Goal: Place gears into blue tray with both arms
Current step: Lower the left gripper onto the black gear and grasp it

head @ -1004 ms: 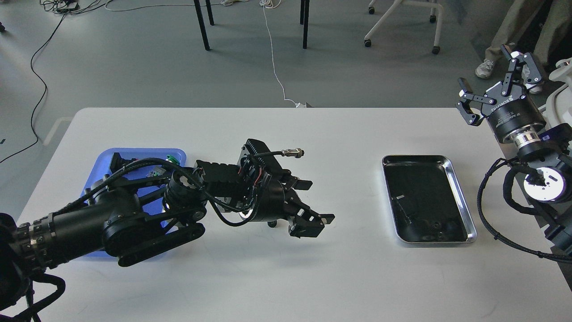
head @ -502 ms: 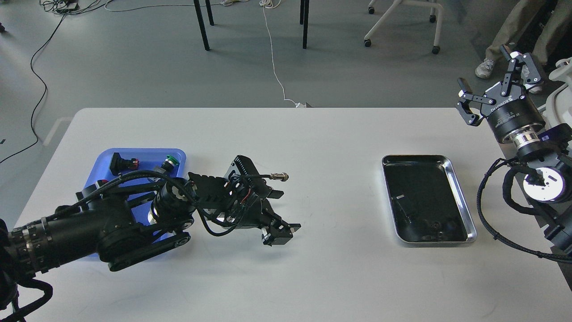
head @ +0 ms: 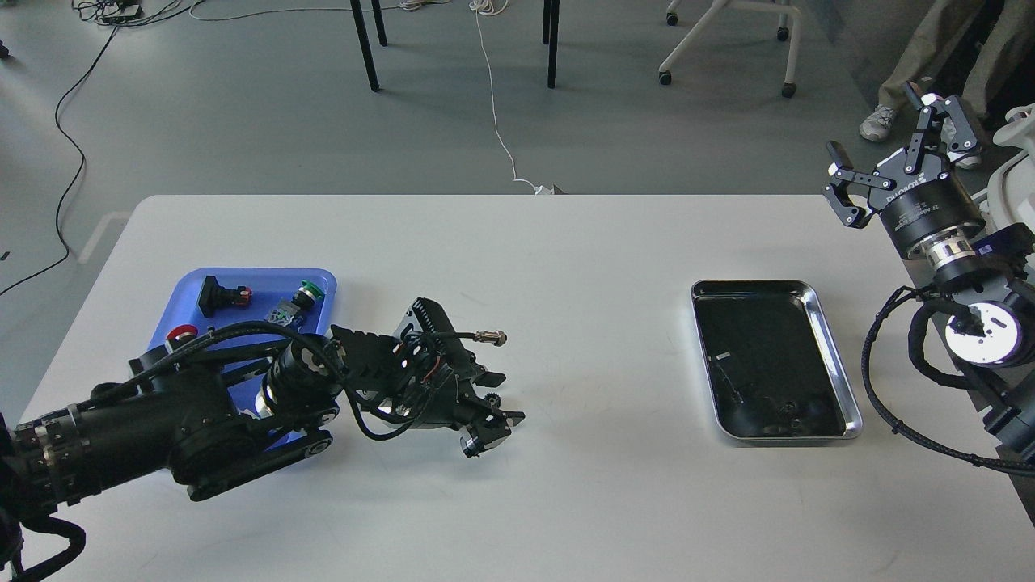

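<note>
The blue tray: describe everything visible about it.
The blue tray is a rectangular, plastic-looking tray with rounded corners and a raised rim, lying flat on the white table's left side. Its near half is hidden behind the left arm. Inside lie a black part with a red piece, a green-capped button and a red-capped button. No gear shows in it.

Both arms are black with looping black cables. The left arm (head: 162,420) carries red wires and a silver plug; the right arm (head: 962,267) shows a silver wrist ring and white lettering.
</note>
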### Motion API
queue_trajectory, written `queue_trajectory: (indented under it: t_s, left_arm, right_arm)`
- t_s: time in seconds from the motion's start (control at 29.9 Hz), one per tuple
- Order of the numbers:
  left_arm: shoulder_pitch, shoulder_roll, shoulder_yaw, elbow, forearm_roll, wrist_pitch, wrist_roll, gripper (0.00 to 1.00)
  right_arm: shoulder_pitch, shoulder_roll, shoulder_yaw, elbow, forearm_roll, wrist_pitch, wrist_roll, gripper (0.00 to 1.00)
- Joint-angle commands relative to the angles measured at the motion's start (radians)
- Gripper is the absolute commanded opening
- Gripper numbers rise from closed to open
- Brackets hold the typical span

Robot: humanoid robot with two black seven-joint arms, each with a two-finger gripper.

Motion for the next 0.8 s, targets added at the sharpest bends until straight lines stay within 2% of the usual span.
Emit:
queue_trajectory:
  t_s: [0.0, 0.77]
  left_arm:
    - [0.009, 0.011, 0.0, 0.003, 0.0, 0.001, 0.0, 0.56]
    - [0.018, 0.015, 0.0, 0.051, 0.0, 0.013, 0.0, 0.38]
  right_arm:
    - [0.0, -0.001, 0.0, 0.0, 0.0, 0.0, 0.0, 0.99]
    - [0.0, 0.0, -0.001, 0.0, 0.0, 0.0, 0.0, 0.99]
